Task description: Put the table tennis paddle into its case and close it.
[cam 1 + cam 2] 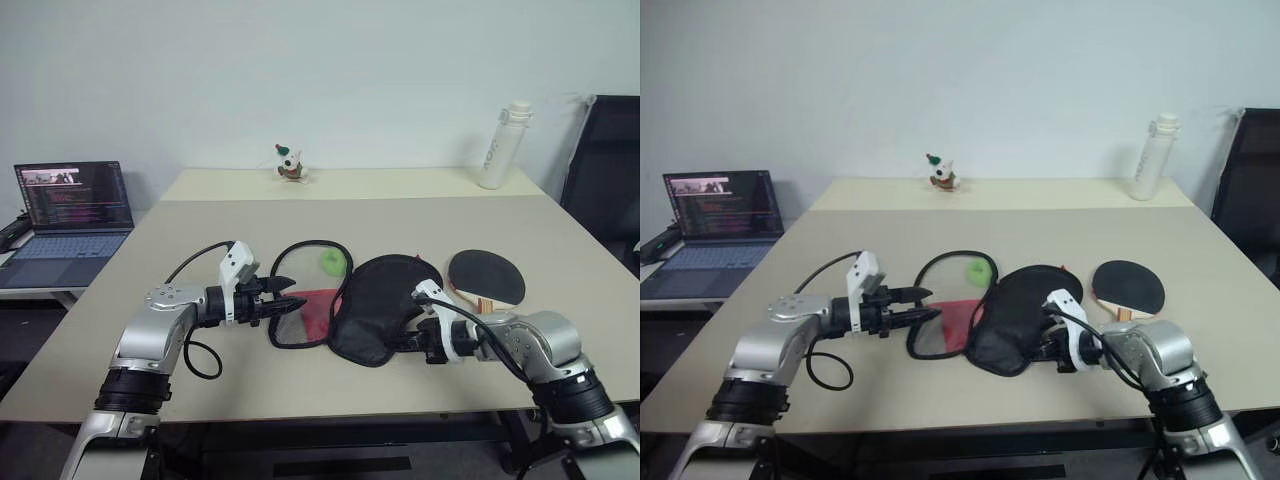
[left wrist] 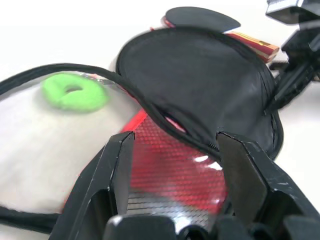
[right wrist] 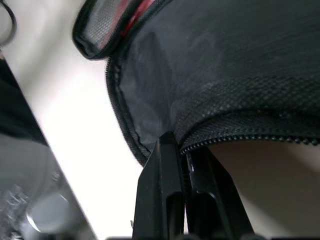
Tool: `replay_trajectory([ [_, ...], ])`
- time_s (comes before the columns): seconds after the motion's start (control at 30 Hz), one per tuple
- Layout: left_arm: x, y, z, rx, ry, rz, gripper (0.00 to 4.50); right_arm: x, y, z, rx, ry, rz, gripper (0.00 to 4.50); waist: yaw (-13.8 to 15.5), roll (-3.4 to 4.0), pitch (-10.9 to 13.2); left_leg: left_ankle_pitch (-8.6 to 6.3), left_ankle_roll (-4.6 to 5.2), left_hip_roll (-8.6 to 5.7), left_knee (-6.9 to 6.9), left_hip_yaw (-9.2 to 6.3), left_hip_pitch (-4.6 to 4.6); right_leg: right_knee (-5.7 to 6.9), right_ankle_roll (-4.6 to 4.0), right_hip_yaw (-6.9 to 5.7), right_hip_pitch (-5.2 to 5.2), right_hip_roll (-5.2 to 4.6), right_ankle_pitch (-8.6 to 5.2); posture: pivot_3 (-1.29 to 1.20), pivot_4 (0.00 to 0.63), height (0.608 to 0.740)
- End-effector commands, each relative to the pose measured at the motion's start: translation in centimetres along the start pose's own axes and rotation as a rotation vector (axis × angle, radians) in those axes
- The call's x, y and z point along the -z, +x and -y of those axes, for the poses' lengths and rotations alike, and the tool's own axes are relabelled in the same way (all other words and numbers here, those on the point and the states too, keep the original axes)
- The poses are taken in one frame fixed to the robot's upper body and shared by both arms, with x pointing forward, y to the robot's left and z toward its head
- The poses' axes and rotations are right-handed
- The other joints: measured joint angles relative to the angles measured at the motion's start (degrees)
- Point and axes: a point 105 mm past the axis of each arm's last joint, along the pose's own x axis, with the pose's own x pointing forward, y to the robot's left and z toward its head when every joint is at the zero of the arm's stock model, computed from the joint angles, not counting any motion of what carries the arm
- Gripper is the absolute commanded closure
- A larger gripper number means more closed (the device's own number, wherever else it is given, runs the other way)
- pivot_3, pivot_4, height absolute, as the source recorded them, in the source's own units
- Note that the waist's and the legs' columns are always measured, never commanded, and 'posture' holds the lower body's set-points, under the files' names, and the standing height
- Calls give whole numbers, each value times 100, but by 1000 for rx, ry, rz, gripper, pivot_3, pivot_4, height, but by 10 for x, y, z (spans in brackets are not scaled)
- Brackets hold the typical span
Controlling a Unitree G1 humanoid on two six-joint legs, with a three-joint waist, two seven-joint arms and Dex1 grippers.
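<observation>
Here the beige bench (image 1: 120, 330) carries most things. An open laptop (image 1: 70, 215) sits on a separate surface off to the robot's left, and a white bottle (image 1: 497, 148) stands at the far right of the bench. The case (image 1: 385, 305) lies unzipped at the middle, its black half flopped toward the right and its red mesh half (image 1: 315, 308) flat beside it. The table tennis paddle (image 1: 487, 277) rests on the bench just right of the case, outside it. The right gripper (image 3: 181, 150) is pinched tight on the black flap's zipper edge. The left gripper (image 1: 292, 303) hovers partly spread over the mesh half, holding nothing. A green ring (image 2: 75, 92) lies inside the case's far loop; a small figurine (image 1: 290, 165) stands far back.
</observation>
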Motion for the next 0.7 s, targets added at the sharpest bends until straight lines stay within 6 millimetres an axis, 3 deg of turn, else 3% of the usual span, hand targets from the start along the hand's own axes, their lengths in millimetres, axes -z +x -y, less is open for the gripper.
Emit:
replay_trajectory([
  [0.03,-12,1,4,24,47,32,1660,-14,-14,20,39,-129,-16,4479,-3,-2,1,0,0,1,0,4,0,0,0,3,-1,1,0,0,150,740],
  [0.3,-13,5,5,33,54,37,1660,-27,-30,51,73,-264,-118,4479,-2,-8,6,-1,0,-2,0,30,-1,-8,5,26,-6,-1,2,0,150,740],
  [0.7,-24,11,14,89,88,65,1660,-33,-46,70,52,-370,-269,4479,15,-8,7,-1,-1,-3,1,38,0,-6,8,35,-9,-2,5,0,150,740],
])
